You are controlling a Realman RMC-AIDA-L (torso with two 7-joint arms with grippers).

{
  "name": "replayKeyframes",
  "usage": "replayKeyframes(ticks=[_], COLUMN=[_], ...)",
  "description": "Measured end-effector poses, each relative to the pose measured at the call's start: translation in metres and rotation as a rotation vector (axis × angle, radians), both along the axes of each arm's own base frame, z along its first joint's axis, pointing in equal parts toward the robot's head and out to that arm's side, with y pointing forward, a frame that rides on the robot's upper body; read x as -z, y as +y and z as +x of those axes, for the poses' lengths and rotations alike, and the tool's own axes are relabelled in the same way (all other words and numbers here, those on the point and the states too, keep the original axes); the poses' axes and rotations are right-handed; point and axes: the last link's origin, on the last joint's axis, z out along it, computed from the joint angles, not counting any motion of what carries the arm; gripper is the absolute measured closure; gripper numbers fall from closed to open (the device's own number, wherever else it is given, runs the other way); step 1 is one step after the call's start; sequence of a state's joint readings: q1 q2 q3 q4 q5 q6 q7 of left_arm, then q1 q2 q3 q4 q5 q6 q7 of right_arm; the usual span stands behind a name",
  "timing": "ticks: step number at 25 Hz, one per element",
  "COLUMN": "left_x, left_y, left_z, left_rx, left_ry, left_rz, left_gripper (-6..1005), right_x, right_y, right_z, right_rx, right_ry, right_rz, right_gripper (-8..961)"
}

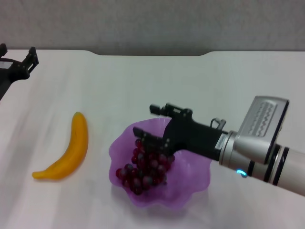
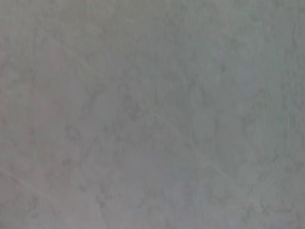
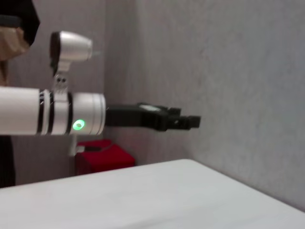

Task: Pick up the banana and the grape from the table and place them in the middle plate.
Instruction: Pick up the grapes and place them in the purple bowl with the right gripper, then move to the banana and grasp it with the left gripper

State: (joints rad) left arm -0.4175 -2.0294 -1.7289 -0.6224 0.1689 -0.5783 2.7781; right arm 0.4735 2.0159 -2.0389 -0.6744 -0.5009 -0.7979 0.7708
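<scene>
Head view: right arm reaches in from 4 o'clock, silver-and-black forearm with a blue light near the wrist; black right claw (image 1: 151, 125) sits over the translucent purple bowl-like plate with wavy scalloped rim (image 1: 190, 188), fingers spread wide, one finger above the plate's far rim, the other over the grapes; nothing held between them; whether the lower finger touches the fruit, cannot tell.

Long bunch of small dark red-purple grapes (image 1: 145, 171) lies inside the plate, on its 9 o'clock half, running from below the claw down toward the near rim; a few berries look frosted grey.

Smooth curved yellow-orange plastic-looking banana (image 1: 69, 152) lies on the flat plain white table (image 1: 143, 81), at 9 o'clock of the plate, just beside it but apart, not touching; its rounded end points to 12 o'clock, its thin tip to 8 o'clock; it is outside the plate.

Black left claw (image 1: 19, 64) sits at the table's far corner, 10 o'clock of the scene, well apart from banana and plate; holds nothing; fingers look spread apart.

Right wrist view: shows the other arm, silver-white with black bands and a green light, its black claw (image 3: 183, 121) out over the white table edge, held level before a grey wall; a red object (image 3: 102, 155) sits lower down behind it.

Left wrist view: only a plain grey mottled surface fills it.
</scene>
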Motion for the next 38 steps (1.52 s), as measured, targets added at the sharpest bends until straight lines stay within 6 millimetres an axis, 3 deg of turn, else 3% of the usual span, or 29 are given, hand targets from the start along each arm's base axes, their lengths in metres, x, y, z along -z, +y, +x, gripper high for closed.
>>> replayKeyframes(ticks=[1, 7, 14, 22, 30, 33, 34, 38], left_x=[0.000, 0.001, 0.002, 0.003, 0.003, 0.003, 0.003, 0.003], left_y=[0.000, -0.001, 0.000, -0.001, 0.000, 0.000, 0.000, 0.000], left_z=[-0.001, -0.002, -0.001, -0.002, -0.001, -0.001, -0.001, -0.001], left_rx=[-0.001, -0.005, -0.004, -0.005, -0.003, -0.004, -0.004, -0.005], left_ry=[0.000, 0.002, 0.003, 0.004, -0.006, -0.006, -0.008, -0.013], left_rz=[0.000, -0.005, -0.007, -0.010, -0.010, -0.011, -0.011, -0.012], left_gripper=[215, 215, 214, 214, 214, 214, 214, 213], right_x=[-0.003, -0.022, -0.030, -0.081, -0.145, -0.161, -0.172, -0.176], right_y=[0.002, 0.024, 0.054, 0.076, 0.054, 0.042, 0.031, 0.020], right_z=[-0.001, -0.002, 0.004, 0.022, 0.062, 0.082, 0.096, 0.115], right_rx=[0.004, 0.047, 0.115, 0.201, 0.226, 0.276, 0.284, 0.328], right_ry=[0.012, 0.050, 0.014, 0.137, 0.217, 0.264, 0.248, 0.206], right_rz=[0.011, 0.084, 0.080, 0.267, 0.659, 0.788, 0.902, 1.001], right_gripper=[340, 117, 57, 61, 62, 63, 63, 63])
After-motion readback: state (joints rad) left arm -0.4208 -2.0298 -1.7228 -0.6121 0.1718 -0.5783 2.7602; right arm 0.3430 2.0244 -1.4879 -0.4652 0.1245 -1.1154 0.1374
